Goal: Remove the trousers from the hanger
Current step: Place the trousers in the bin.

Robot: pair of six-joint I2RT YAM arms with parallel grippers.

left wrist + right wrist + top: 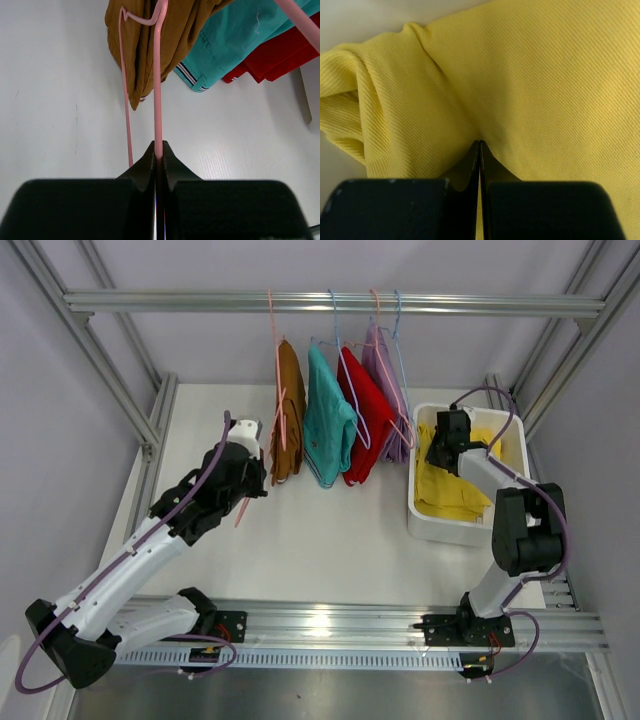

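Observation:
Brown (290,410), teal (328,420), red (365,415) and lavender trousers (385,370) hang on wire hangers from the rail (200,302). My left gripper (258,490) is beside the brown trousers and is shut on the thin pink hanger (158,90), as the left wrist view (158,150) shows. The brown trousers (175,35) hang beside that hanger, with teal (235,45) and red (285,55) behind. My right gripper (440,455) is low in the white bin (440,530), shut with its tips (480,142) pinching the yellow trousers (545,75), which lie crumpled in the bin (445,495).
Aluminium frame posts stand at both sides and the rail crosses the back. The white bin sits at the right of the white tabletop (330,530), close to the lavender trousers. Blue and pink hanger hooks crowd the rail's middle.

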